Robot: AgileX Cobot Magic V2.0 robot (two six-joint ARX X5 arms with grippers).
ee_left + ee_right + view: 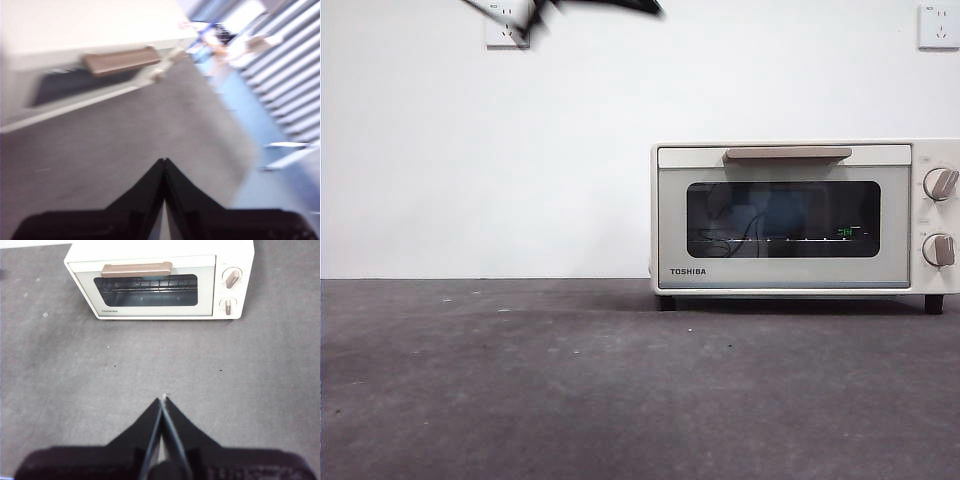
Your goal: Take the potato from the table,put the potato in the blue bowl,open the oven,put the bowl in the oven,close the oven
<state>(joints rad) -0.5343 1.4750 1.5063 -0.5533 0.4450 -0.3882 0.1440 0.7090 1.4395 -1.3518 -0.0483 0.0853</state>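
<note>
- Front view gives you the Toshiba oven [805, 217] standing on the dark grey table [570, 390] toward the right side, against a white wall [490, 170]; its glass door [783, 219] is closed, with the tan bar handle [788, 154] across the top
- You see its two round knobs [940, 184] one above the other at the oven's right end
- Behind the dark glass you can make out a bluish shape, but you cannot tell whether it is the bowl or only a reflection
- You will not find the potato on the open table in any of the three views
- Two white wall sockets [938, 25] sit high on the wall, and a blurred dark arm tip [590, 8] streaks across the top edge near the left one
- Left gripper [164, 162]: its wrist view is smeared with motion, yet you can see the two black jaws pressed together tip to tip with nothing between them, above bare table with the oven's handle ahead
- Right gripper [163, 401]: your wrist view is sharp here, jaws closed to a thin seam and empty, held over the table well apart from the oven's front, whose wire rack [150, 286] shows through the glass
</note>
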